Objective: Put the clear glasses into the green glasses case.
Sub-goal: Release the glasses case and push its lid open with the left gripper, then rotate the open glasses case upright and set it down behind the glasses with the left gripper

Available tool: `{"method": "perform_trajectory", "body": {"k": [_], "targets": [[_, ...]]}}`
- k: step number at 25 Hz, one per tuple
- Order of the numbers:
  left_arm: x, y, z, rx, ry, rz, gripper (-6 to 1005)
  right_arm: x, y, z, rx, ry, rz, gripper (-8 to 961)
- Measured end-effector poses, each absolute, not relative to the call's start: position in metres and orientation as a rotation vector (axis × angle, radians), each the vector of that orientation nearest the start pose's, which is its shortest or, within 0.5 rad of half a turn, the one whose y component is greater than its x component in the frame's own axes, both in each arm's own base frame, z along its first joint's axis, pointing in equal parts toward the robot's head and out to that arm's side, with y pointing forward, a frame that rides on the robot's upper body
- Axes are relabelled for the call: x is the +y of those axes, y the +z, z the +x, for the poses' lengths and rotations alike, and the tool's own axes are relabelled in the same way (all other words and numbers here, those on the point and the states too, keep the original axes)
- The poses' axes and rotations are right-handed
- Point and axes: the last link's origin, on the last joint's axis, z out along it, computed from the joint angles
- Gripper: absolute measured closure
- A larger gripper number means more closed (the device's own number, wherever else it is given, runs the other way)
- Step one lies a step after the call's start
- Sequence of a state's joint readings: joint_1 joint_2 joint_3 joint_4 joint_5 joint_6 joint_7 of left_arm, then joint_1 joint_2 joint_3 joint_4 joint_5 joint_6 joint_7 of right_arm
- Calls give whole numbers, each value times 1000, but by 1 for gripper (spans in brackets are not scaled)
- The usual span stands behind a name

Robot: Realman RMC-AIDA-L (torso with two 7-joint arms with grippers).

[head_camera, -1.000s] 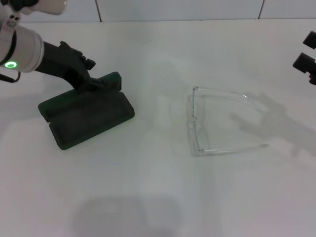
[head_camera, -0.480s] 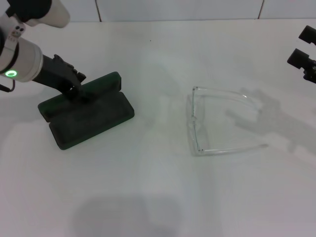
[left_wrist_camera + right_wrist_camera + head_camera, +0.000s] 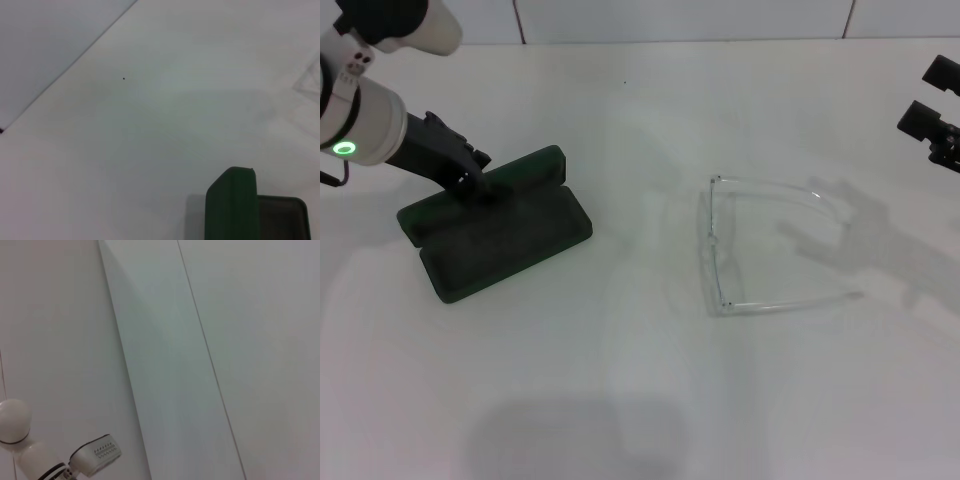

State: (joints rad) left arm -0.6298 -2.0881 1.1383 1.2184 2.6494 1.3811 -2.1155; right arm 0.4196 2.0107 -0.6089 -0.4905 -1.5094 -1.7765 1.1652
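Beside the open green glasses case [image 3: 500,228], left claw [image 3: 470,178]; grip unclear.

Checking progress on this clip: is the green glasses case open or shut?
Open. The green glasses case lies with its lid folded back and its dark lining showing, empty; the clear glasses lie apart on the table.

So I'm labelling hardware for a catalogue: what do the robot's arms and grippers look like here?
The left arm is a glossy white cylinder with a glowing green ring light, ending in a black left gripper of angular parts. Of the right gripper, only black blocky pieces show at the frame edge. A thin black cable is visible beside the left arm.
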Motion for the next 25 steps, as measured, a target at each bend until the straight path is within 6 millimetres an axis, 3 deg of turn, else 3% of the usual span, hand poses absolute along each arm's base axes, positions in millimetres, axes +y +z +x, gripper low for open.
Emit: {"method": "perform_trajectory", "body": {"k": [8, 13, 15, 21, 25], "targets": [[391, 29, -214, -580, 418, -2572, 534, 303, 60, 271, 432, 1308, -2296, 124], [388, 25, -212, -554, 443, -2586, 751, 302, 60, 272, 436, 1305, -2293, 126], [385, 24, -208, -539, 449, -2594, 786, 302, 61, 273, 437, 1306, -2290, 126], [366, 33, -177, -405, 343, -2615, 801, 301, 62, 275, 442, 1306, -2275, 128], [349, 27, -155, -271, 304, -2655, 799, 301, 66, 277, 443, 1304, -2252, 130]]}}
